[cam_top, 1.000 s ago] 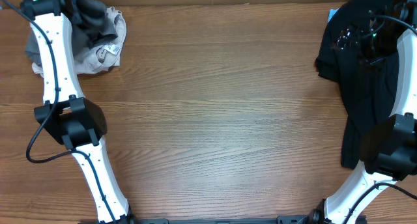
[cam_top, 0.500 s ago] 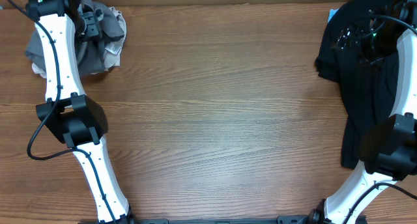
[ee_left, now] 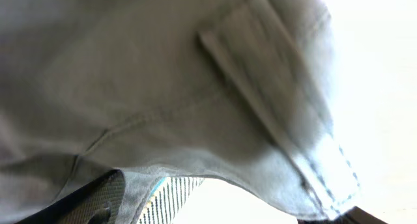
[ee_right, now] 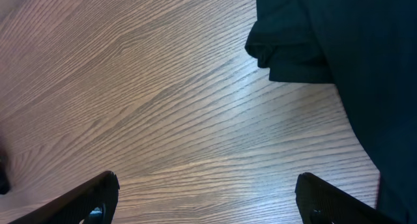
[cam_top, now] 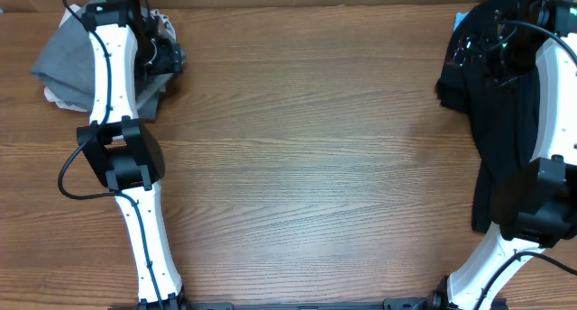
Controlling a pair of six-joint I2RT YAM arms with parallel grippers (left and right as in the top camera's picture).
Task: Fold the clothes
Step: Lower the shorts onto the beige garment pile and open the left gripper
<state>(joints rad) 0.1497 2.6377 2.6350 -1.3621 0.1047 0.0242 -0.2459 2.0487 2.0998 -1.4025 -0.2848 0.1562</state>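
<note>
The grey shorts (cam_top: 59, 59) lie bunched at the table's far left corner, with cream cloth (cam_top: 164, 25) showing at their edges. My left gripper (cam_top: 162, 56) hovers over their right side. In the left wrist view the grey shorts (ee_left: 163, 87) fill the frame, pocket slit (ee_left: 260, 87) showing, and drape over my left finger (ee_left: 91, 201). My left gripper (ee_left: 215, 214) is open, its fingers wide apart. The black T-shirt (cam_top: 505, 121) is heaped at the right edge. My right gripper (ee_right: 212, 204) hangs open above bare wood beside the black T-shirt (ee_right: 339, 42).
A striped bit of fabric (ee_left: 176, 191) peeks out under the shorts' hem. The wooden table (cam_top: 306, 157) stretches between the two piles. Something blue (cam_top: 459, 20) shows beside the T-shirt at the back edge.
My left gripper has opened and let go of the grey shorts, and the arm has swung right. The shorts now lie spread slightly further right. The right arm has barely shifted.
</note>
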